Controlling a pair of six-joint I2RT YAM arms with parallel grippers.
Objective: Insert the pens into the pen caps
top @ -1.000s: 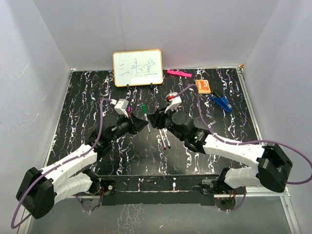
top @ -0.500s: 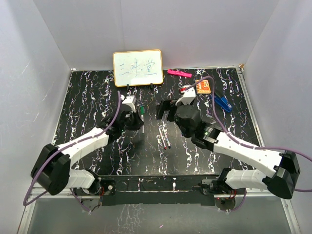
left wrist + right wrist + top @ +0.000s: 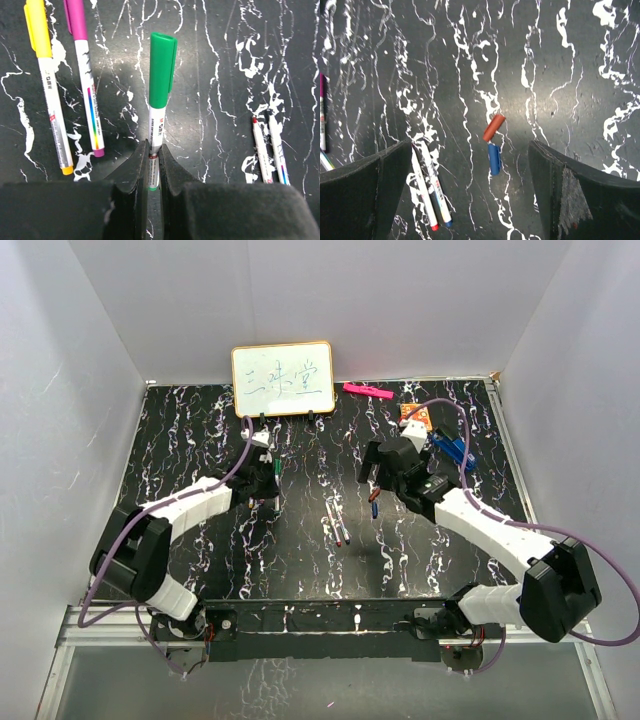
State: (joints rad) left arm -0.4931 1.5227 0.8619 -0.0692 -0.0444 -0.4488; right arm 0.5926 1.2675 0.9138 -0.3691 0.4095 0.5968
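Observation:
My left gripper [image 3: 153,165] is shut on the white barrel of a pen with a green cap [image 3: 161,85], held low over the table; in the top view that gripper [image 3: 266,476] is left of centre. Beside it lie a yellow-capped pen [image 3: 47,85] and a purple-capped pen [image 3: 84,75]. Two uncapped pens [image 3: 430,187], red and blue tipped, lie side by side at mid-table [image 3: 339,523]. My right gripper [image 3: 470,150] hangs open above a red pen cap [image 3: 493,127] and a blue pen cap [image 3: 494,159], which lie end to end [image 3: 374,504] between its fingers.
A small whiteboard [image 3: 283,378] stands at the back edge, with a pink bar [image 3: 367,391] to its right. An orange card [image 3: 417,418] and a blue clip [image 3: 455,450] lie at the back right, close behind my right arm. White walls enclose three sides.
The grippers, together at mid-table a second ago, have parted. My left went back-left with the green-capped pen. My right opened wide and swung right over the red and blue caps.

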